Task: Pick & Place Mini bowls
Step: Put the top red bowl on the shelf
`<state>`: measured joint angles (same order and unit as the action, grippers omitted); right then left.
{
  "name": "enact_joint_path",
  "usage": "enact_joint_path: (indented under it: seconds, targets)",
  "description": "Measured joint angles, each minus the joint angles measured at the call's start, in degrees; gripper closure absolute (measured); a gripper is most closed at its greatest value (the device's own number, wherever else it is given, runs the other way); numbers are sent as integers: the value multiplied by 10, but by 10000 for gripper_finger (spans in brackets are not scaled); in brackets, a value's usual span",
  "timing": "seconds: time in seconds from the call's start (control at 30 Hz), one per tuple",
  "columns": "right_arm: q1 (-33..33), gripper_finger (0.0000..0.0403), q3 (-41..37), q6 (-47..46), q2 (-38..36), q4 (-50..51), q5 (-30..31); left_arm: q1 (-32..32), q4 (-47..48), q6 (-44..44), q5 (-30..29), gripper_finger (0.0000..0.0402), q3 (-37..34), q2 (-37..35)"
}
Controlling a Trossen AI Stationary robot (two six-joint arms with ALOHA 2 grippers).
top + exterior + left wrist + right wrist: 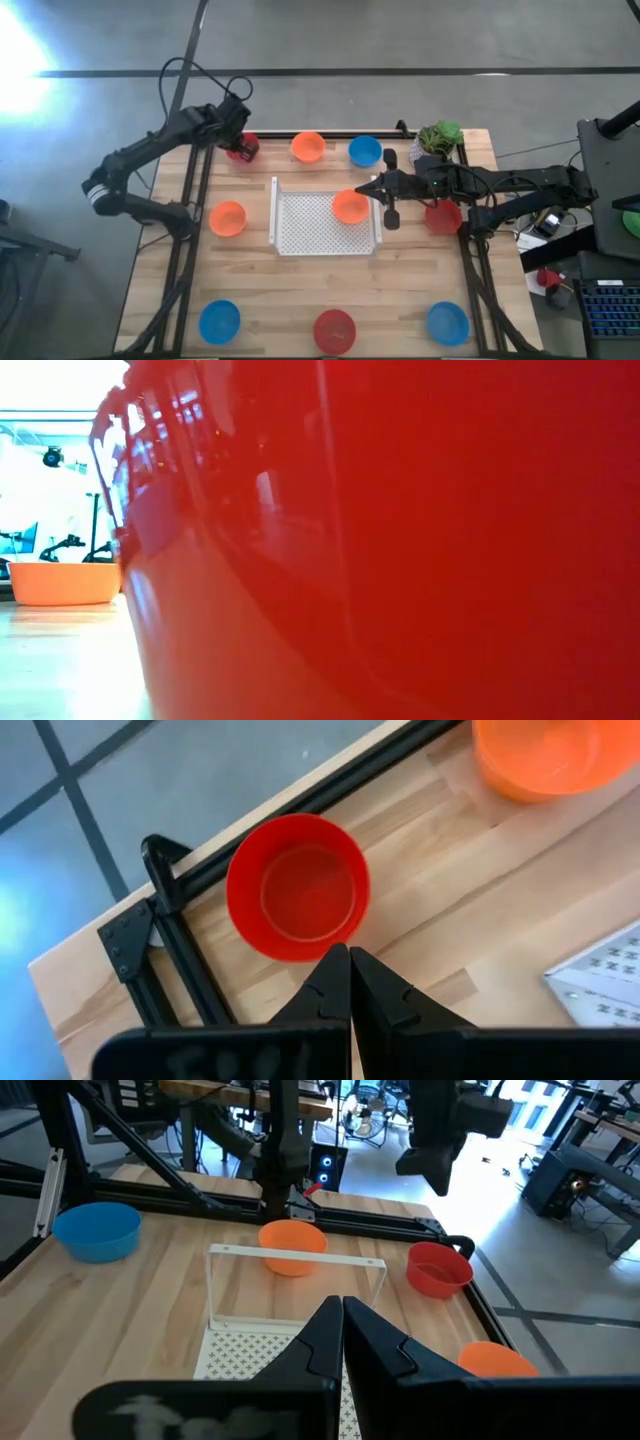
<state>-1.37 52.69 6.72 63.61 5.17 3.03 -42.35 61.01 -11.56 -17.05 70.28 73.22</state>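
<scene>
Orange is the only mini bowl (350, 207) inside the white tray (300, 240); 8 others ring the tabletop (400, 300), while left pincer (240, 140) and right pincer (377, 190) hover closed, empty.

The tray (325, 222) is sitting mid-table with 1 orange bowl (350, 207) occupying its right side; the rest of its floor is lying open. The right gripper (376, 189) is crowding that right edge. Bare wood is running between the tray and the 3 near-edge bowls (334, 329).
</scene>
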Motion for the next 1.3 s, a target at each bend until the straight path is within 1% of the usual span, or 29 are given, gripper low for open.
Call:
enact_joint_path:
  seconds: [0.5, 0.63, 0.93, 1.3]
  targets:
    - [0, 394, 0, -6, 0, 0, 0, -8, -25, 21, -2, 400, 0, 51]
    - [0, 394, 0, -6, 0, 0, 0, -8, -31, 27, -1, 387, 0, 60]
    - [0, 394, 0, -6, 0, 0, 0, -8, -36, 20, -2, 339, 0, 78]
    - [0, 394, 0, -7, 0, 1, 0, -10, -75, 9, -1, 335, -1, 132]
